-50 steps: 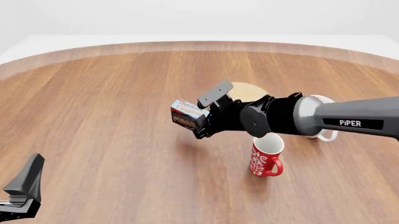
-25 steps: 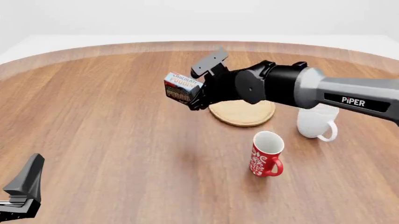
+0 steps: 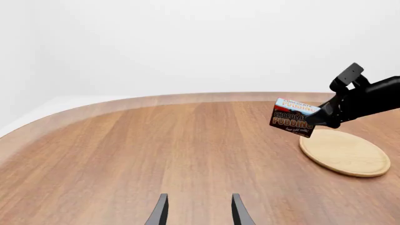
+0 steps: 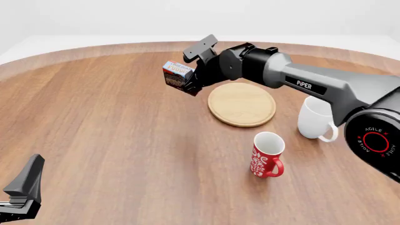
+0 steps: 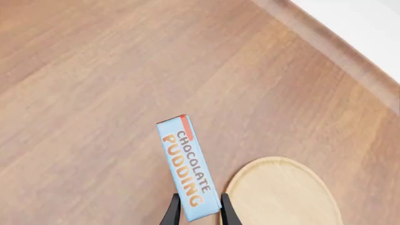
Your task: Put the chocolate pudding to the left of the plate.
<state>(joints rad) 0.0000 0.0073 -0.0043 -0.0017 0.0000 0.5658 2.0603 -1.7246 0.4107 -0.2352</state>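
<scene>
The chocolate pudding (image 4: 177,75) is a small box with a dark brown front and a light blue top, held in the air left of and beyond the plate (image 4: 241,104). My right gripper (image 4: 191,82) is shut on it. In the right wrist view the pudding box (image 5: 187,171) is pinched between the gripper (image 5: 198,213) fingers, with the plate (image 5: 284,194) below and beside it. From the left wrist view the box (image 3: 293,117) hangs just off the plate (image 3: 345,152) rim. My left gripper (image 3: 198,212) is open, low at the front left (image 4: 22,190), holding nothing.
A red patterned mug (image 4: 266,154) stands in front of the plate. A white mug (image 4: 316,118) stands to the plate's right. The round wooden table's raised edge (image 4: 93,50) curves behind the pudding.
My right arm has carried the pudding up and away, from in front of the plate to beyond its left side. The left arm has not moved.
</scene>
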